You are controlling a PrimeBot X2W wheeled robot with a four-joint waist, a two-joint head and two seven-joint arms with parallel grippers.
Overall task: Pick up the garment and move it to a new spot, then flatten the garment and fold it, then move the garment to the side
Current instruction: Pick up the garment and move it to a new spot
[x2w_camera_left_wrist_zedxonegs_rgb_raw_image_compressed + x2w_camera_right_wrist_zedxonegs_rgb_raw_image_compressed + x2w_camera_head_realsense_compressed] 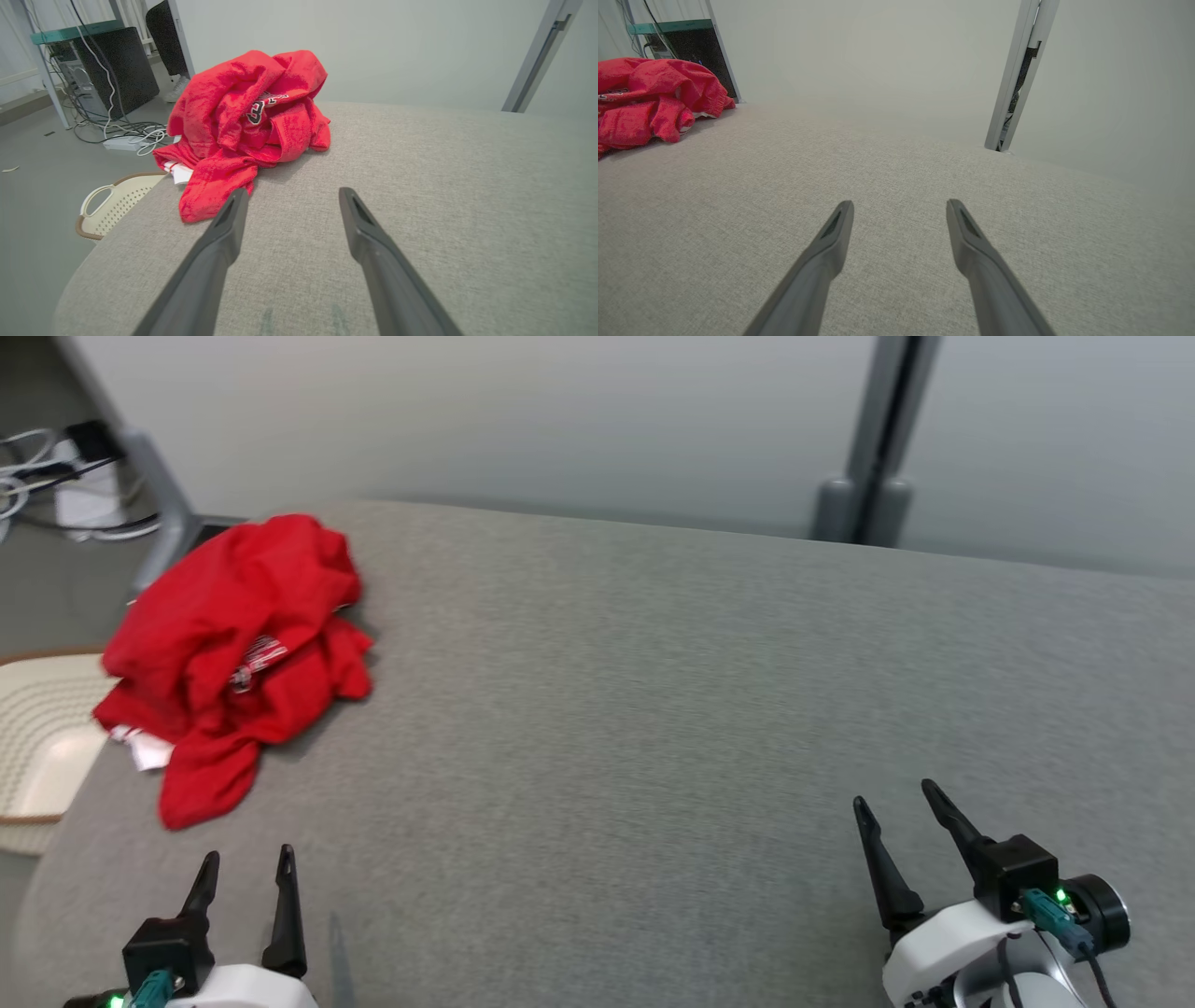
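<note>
Head view looks down on a wide grey upholstered surface (700,709) with the red garment (233,653) bunched in a loose heap at its far left, close to the rounded edge. A white tag (145,751) pokes out from the heap's left side, and a printed emblem (257,663) shows among the folds (its lettering is too crumpled to read). One red end of the fabric trails toward the robot.

The left gripper (248,851) sits at the lower left, released, its two dark fingers spread and pointing up the view. It is near the garment's trailing end but apart from it. In the left wrist view the left finger's tip overlaps the cloth's lowest red fold, though whether they touch cannot be told from that angle. The right gripper (892,791) sits at the lower right, likewise released with its fingers apart, over bare grey fabric and well apart from the garment.

Beyond the surface's left edge, a cream perforated basket (37,747) stands on the floor. White cables (28,476) lie further back, and a grey post (873,448) rises behind the far edge. The left wrist view also catches a person's dark trouser leg (161,37) by a black computer case (117,65).
</note>
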